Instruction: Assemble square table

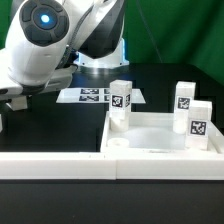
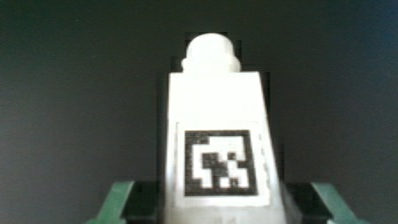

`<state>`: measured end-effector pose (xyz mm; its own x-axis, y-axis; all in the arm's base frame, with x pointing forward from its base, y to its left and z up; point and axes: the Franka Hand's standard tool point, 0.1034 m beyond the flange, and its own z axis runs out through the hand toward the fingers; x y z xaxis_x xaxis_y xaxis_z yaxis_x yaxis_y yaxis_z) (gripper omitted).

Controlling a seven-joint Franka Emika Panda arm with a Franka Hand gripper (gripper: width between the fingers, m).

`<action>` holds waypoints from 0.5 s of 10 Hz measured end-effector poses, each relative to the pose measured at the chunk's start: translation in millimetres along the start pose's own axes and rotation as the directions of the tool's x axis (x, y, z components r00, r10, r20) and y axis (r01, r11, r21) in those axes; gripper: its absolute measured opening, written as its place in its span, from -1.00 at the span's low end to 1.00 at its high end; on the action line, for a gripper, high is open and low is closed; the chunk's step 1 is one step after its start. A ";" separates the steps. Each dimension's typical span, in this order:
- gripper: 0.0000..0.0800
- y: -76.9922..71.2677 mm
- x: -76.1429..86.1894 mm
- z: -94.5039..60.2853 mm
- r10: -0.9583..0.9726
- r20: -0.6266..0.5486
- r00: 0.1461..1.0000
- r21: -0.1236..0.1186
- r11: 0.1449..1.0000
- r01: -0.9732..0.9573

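In the wrist view my gripper (image 2: 224, 203) is shut on a white table leg (image 2: 221, 110). The leg points away from the camera, screw tip at its far end, with a black-and-white tag on the facing side. A green fingertip (image 2: 121, 203) shows on each side of it, over the black table. In the exterior view the white square table top (image 1: 150, 132) lies at the right with three tagged legs standing on it: one (image 1: 120, 100) at its far-left corner and two (image 1: 185, 97) (image 1: 200, 120) at the right. My hand is near that view's left edge, and part of the held leg shows just under its fingers.
The marker board (image 1: 95, 95) lies flat behind the table top, by the arm's base. A long white rail (image 1: 50, 165) runs across the front of the exterior view. The arm's white body (image 1: 50, 40) fills the upper left.
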<state>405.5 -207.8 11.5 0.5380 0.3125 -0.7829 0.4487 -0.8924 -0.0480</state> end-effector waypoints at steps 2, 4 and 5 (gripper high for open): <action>-0.28 0.0 0.0 0.0 0.000 0.000 1.000 0.000 1.000 0.000; -0.28 0.0 0.0 0.0 0.000 0.000 1.000 0.000 1.000 0.000; -0.28 0.0 0.0 -0.3 0.000 0.000 1.000 0.000 1.000 0.000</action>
<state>405.8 -207.7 11.6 0.5383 0.3126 -0.7827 0.4488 -0.8923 -0.0478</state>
